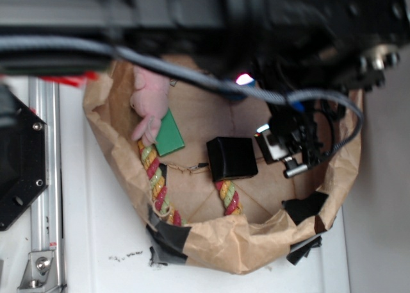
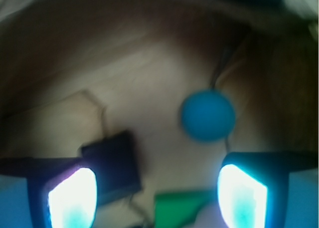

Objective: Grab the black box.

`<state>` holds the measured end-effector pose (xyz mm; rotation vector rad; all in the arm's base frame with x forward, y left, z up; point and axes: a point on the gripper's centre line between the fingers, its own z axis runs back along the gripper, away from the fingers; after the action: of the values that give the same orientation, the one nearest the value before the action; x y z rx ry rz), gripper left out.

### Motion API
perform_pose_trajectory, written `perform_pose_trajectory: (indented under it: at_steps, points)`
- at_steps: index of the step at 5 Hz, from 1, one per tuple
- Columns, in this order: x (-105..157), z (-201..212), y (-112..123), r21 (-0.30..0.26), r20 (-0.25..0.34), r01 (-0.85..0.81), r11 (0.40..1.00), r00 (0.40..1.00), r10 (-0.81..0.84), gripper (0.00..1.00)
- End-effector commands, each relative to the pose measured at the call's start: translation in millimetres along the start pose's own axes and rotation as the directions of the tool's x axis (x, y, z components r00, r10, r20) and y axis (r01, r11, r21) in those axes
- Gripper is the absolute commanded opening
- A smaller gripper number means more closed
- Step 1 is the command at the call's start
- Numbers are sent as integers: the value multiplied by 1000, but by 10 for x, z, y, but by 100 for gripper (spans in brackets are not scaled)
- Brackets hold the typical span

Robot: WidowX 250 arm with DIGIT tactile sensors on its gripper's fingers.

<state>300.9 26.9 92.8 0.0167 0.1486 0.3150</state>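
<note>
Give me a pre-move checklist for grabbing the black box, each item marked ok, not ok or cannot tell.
1. Gripper open: ok, fingers spread wide in the wrist view.
2. Nothing held: ok, gap empty.
3. Black box reachable: ok, nothing lies on it on the brown paper rim's floor.
4. Box centred between fingers: not ok, it sits by one finger in the wrist view.
5. Teal ball clear of the box: ok, apart.
6. Height above box: cannot tell.

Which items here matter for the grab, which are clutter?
Job: black box; gripper, open, nothing held.
Clutter: teal ball; green block; rope; pink toy; paper rim with tape patches.
</note>
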Motion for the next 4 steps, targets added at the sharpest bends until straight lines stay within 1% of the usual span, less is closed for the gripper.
perform_pose_trajectory:
  at_steps: [1,2,3,4]
  points:
    - [-112,-343,-176,-62,-87,158,986,983,-163,100]
    - [-207,-548,-352,-77,-137,196,978,969,-205,100]
    - [-302,-766,-403,-63,-196,223,973,953,-231,100]
    - [-437,-974,-461,-61,-243,244,968,937,-252,100]
